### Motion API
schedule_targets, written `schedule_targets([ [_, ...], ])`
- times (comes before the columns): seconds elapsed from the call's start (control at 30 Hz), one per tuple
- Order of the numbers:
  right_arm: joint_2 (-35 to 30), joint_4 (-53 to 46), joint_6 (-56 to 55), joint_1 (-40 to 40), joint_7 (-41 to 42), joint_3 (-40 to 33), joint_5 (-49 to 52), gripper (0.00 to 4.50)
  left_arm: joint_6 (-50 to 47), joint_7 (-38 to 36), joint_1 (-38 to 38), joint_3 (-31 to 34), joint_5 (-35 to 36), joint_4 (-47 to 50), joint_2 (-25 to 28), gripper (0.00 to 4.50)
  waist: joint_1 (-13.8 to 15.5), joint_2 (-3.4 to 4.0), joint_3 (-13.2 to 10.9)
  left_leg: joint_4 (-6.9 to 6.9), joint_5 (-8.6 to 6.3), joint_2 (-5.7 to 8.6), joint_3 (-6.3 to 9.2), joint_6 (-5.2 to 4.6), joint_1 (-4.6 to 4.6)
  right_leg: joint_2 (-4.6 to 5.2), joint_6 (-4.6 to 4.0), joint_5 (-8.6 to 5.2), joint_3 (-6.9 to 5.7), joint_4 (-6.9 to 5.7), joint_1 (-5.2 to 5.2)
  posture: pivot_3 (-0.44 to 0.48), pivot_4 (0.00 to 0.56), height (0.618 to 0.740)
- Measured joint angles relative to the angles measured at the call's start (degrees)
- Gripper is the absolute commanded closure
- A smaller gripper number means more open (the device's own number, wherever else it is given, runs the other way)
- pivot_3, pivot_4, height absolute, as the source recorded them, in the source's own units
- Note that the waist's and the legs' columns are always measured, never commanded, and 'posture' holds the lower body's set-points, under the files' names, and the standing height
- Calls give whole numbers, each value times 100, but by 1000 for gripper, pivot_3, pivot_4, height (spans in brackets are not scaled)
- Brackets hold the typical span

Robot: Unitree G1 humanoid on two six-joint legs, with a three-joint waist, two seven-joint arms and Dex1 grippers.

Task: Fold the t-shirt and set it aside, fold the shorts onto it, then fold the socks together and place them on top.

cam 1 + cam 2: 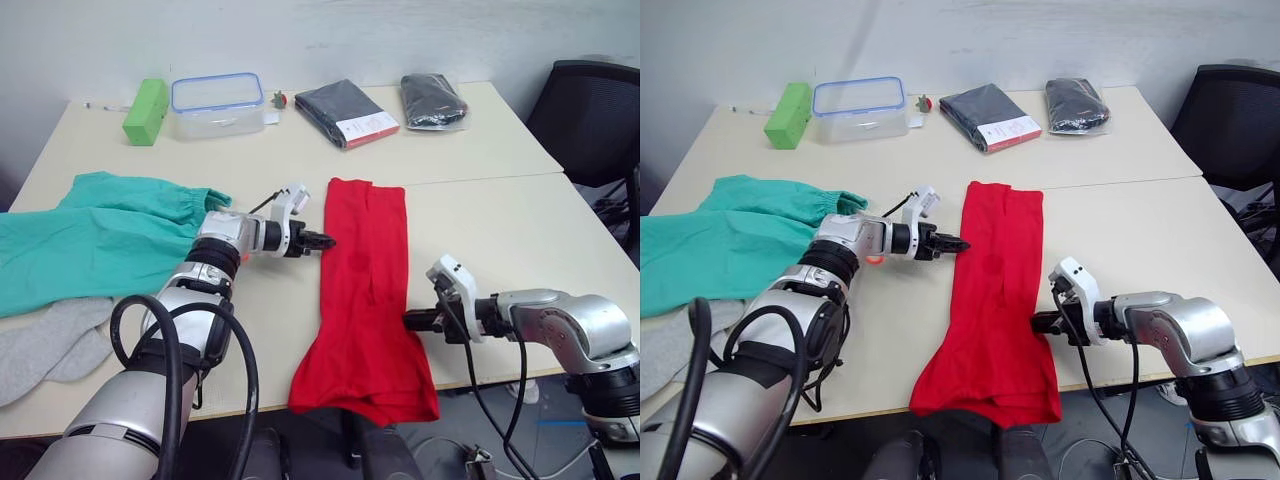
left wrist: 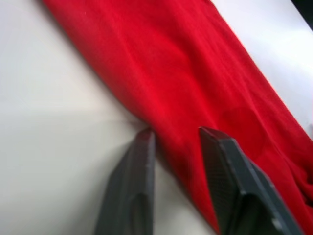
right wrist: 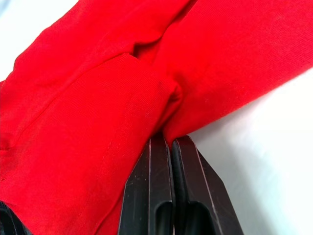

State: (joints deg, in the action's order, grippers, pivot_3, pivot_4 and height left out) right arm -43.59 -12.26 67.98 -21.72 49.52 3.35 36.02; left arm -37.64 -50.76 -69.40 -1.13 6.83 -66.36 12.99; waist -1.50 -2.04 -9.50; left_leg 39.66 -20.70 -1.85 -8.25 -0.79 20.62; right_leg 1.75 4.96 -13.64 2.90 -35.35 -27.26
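Right gripper (image 3: 168, 142): 2 fingers pinched together on the t-shirt (image 1: 365, 300) edge, a fold of red cloth caught at the tips. Left gripper (image 2: 176, 134): fingers parted at the t-shirt's opposite edge (1 resting on cloth). T-shirt lies as a long strip, near hem hanging off the table (image 1: 500, 220). Shorts (image 1: 95, 240) and socks (image 1: 45, 345) lie left of the left arm.

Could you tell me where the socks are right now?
The socks lie at the table's near left edge, just below the shorts, left of the left arm.
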Motion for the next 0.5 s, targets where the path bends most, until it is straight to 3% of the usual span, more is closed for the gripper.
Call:
schedule_targets([
  [0.07,0,-18,0,10,-19,-7,10,4500,-10,-16,4,1,-30,-36,1,4451,-2,0,0,2,0,0,0,0,1,0,1,0,0,-3,-1,0,150,740],
  [0.2,-46,-17,-6,8,26,-6,39,4500,-66,-187,97,-3,-44,67,99,4451,-13,0,0,7,0,-1,-1,0,2,-1,1,0,2,-9,-3,0,150,740],
  [0.5,-417,507,-357,-320,724,173,-73,4500,-695,-456,1054,-106,30,1775,446,4451,-18,0,0,27,-6,-5,-2,-11,-7,-5,1,1,12,-34,-1,0,150,740],
])
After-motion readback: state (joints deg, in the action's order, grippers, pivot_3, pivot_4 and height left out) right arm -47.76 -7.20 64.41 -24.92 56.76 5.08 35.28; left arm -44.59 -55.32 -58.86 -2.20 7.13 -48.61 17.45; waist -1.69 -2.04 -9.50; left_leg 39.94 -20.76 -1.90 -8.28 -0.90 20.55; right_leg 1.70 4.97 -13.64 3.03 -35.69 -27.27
